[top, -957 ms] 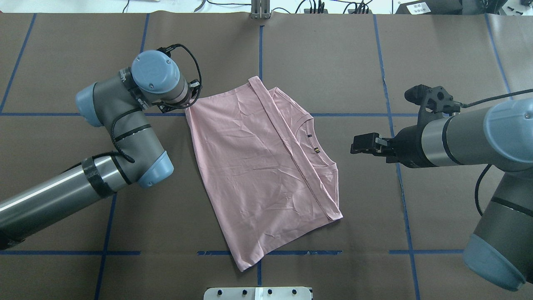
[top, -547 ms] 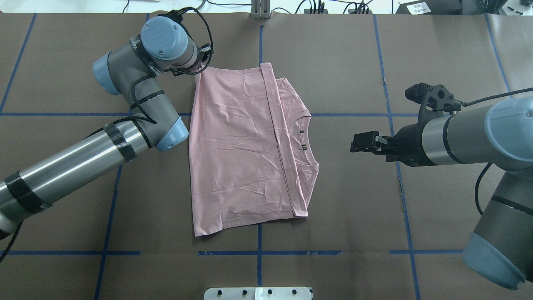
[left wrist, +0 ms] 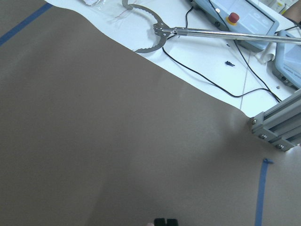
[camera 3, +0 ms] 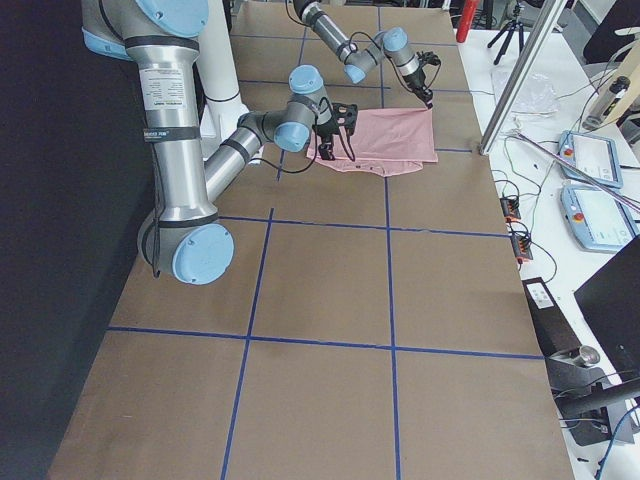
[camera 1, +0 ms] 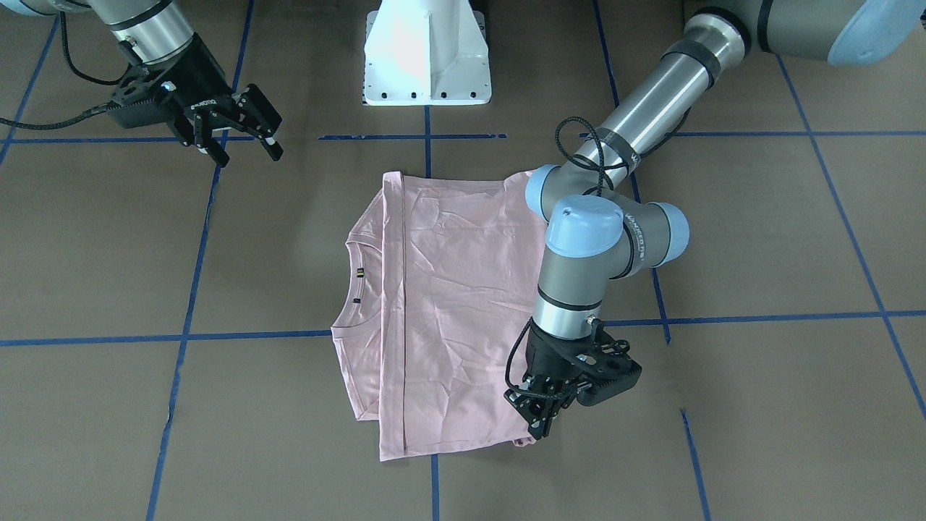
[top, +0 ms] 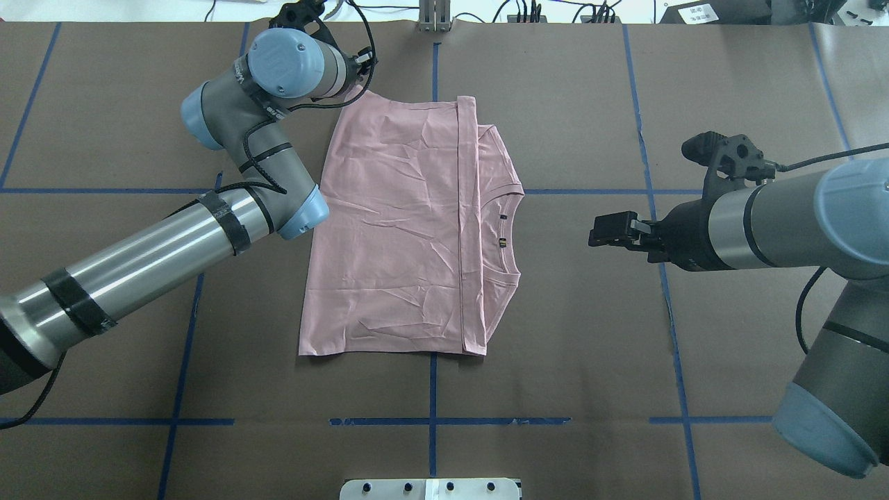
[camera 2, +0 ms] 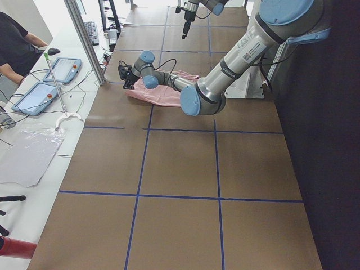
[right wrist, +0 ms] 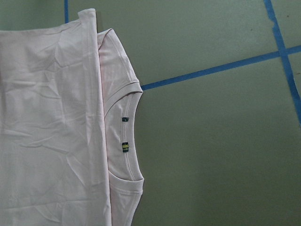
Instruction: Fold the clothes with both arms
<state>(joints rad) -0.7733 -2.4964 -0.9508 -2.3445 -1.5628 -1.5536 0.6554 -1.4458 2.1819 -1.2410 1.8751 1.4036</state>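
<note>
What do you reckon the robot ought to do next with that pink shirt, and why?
Probably move the open right gripper to the far corner of the T-shirt on its side. The left gripper pinches the other far corner, the shirt lies flat, and the next fold likely needs both arms.

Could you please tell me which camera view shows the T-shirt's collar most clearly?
The right wrist-mounted view: the collar is close and unobstructed. Overhead and front-facing views show it smaller; side views barely resolve it; left wrist view misses it.

brown table (top: 555, 104), blue tape (top: 597, 191), white pedestal (camera 1: 427, 51)
</note>
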